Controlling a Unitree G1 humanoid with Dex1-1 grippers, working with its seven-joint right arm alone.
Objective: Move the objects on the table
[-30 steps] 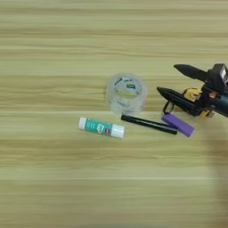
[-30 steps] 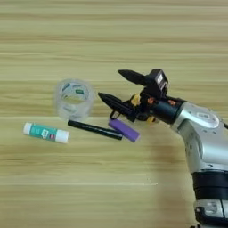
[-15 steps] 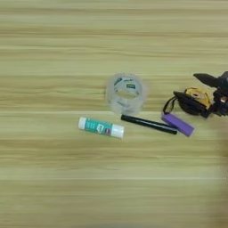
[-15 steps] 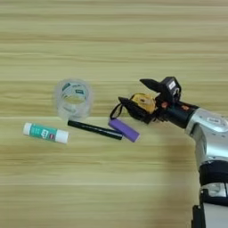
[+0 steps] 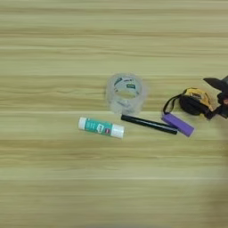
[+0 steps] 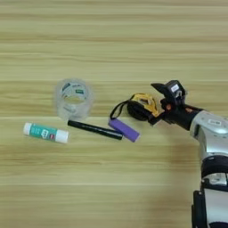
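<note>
Tape measure [image 6: 141,107] just left of hand [image 6: 156,103], touching its lower finger.

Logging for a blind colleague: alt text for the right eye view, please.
The right gripper sits open against a yellow-and-black tape measure on a wooden table. Left of it lie a purple block, black pen, tape roll and glue stick.

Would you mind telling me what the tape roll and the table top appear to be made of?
The tape roll looks like clear glossy plastic film: the wood grain shows through its ring and the rim glints. The table looks like light-brown wood or wood-look laminate, with a fairly matte finish and long horizontal plank grain lines; which of the two cannot be told.
</note>
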